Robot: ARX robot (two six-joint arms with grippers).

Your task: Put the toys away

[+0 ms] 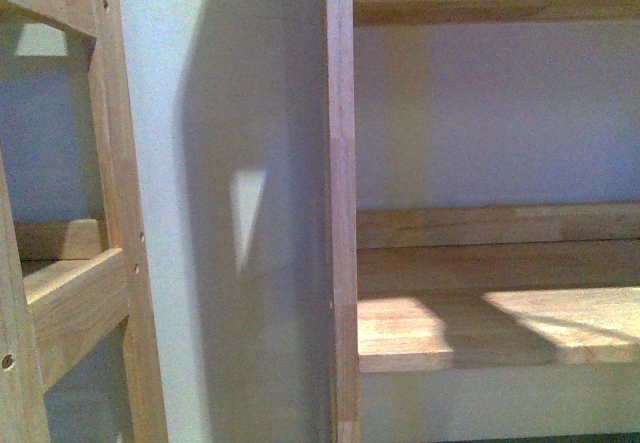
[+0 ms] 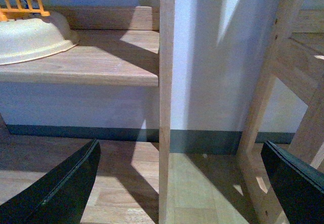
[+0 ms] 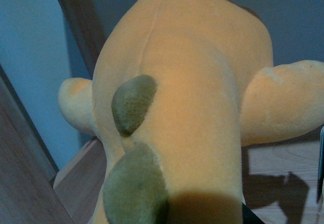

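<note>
1. Front view: no arms, no toy. You face a wooden upright; a bare shelf runs from it toward 3 o'clock, and a second frame sits at 9 o'clock.
2. Toy fills the right wrist view: yellow-orange plush, two olive green bumps, stubby limbs sticking out. It hangs above wood boards, close to the camera.
3. Right gripper: fingers hidden by the plush. You look to be holding the toy, but I cannot tell the jaw state.
4. Left gripper: spread wide, nothing between the fingers, low over the floor by the upright.
5. A white bowl with an orange fence piece sits on the upper shelf at 10 o'clock in the left wrist view.
6. Step, my guess: carry phase, toy not yet stowed.
7. Next: you need to bring the right arm over the bare shelf, clear the upright, lower, then release.
</note>
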